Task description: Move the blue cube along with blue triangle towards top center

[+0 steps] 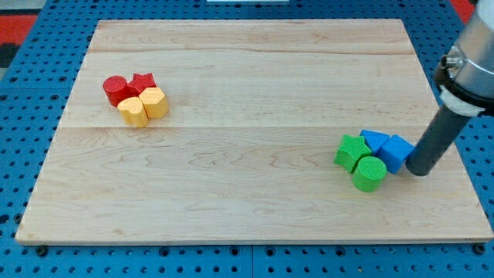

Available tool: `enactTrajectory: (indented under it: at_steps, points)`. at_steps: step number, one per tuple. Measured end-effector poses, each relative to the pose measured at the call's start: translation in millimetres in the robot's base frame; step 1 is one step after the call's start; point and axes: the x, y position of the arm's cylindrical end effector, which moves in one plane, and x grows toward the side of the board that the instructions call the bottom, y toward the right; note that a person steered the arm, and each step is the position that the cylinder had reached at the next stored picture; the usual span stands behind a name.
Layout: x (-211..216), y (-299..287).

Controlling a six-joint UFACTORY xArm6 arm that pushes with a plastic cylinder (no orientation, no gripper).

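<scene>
Wooden board (255,93): a pale plank surface filling most of the camera view, lying on a blue perforated base (31,116) that shows along all 4 edges.

Arm: the dark rod (434,139) enters from the view's right edge and slants down toward the view's left. It carries no gripper, so nothing opens or closes and nothing is held. My tip (419,171) rests on the board at the view's right, touching or just beside the right face of the blue cube (397,151).

Right-hand cluster, 4 blocks packed together at the view's lower right. The blue cube lies on the cluster's right side, between my tip and the other blocks. The blue triangle (374,140) sits just to the cube's left and slightly nearer the view's top, touching it. The green star-shaped block (353,151) forms the cluster's left end. The green cylinder (370,173) stands at the cluster's bottom, against the star and under the 2 blue blocks. The whole cluster is well away from the board's top centre.

Left-hand cluster, 4 blocks at the view's upper left, well apart from my tip: a red cylinder (116,89), a red star-shaped block (143,82), and 2 yellow blocks (143,106) side by side just below the red ones; their exact shape is hard to make out.
</scene>
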Motion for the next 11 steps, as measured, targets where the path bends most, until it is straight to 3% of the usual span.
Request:
enactTrajectory:
  at_steps: [4, 9, 11]
  points:
    - [-46, -39]
    - [-127, -153]
    - [-191, -96]
